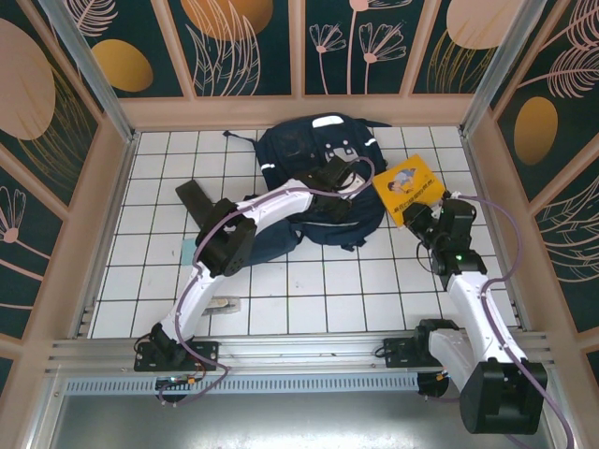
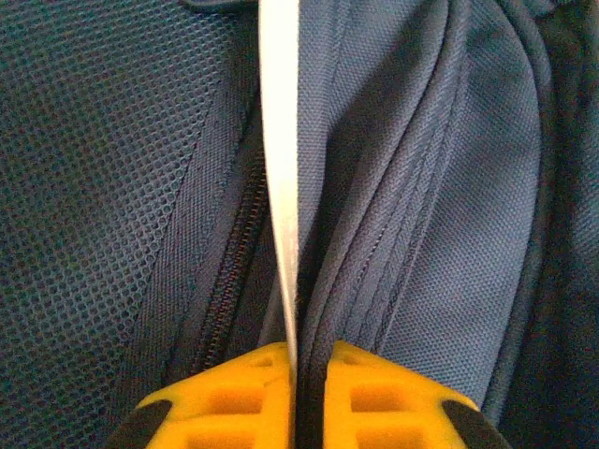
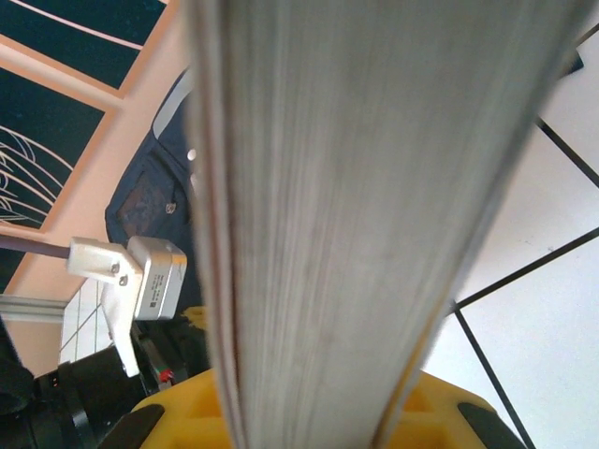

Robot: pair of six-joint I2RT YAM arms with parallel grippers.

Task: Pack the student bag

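The student bag [image 1: 301, 150], navy blue with white stripes, lies at the back middle of the tiled floor. My left gripper [image 1: 343, 178] reaches over its right side. Up close, my left gripper [image 2: 309, 360] is shut, its yellow fingers [image 2: 234, 393] pinching a dark piped seam of the student bag [image 2: 449, 187] beside a white stripe [image 2: 279, 140]; a zipper [image 2: 229, 271] runs to the left. My right gripper [image 1: 418, 221] is shut on a yellow book [image 1: 408, 186], held just right of the bag. The book's page edges [image 3: 356, 187] rise between my right gripper [image 3: 314, 407] jaws.
A flat black object [image 1: 197, 198] lies left of the bag, a pale blue item [image 1: 190, 248] beside the left arm, and a small white piece [image 1: 223, 303] near the front. Wooden walls enclose the white tiled floor [image 1: 309, 290]. The right arm's wrist camera [image 3: 154, 276] sits close to the book.
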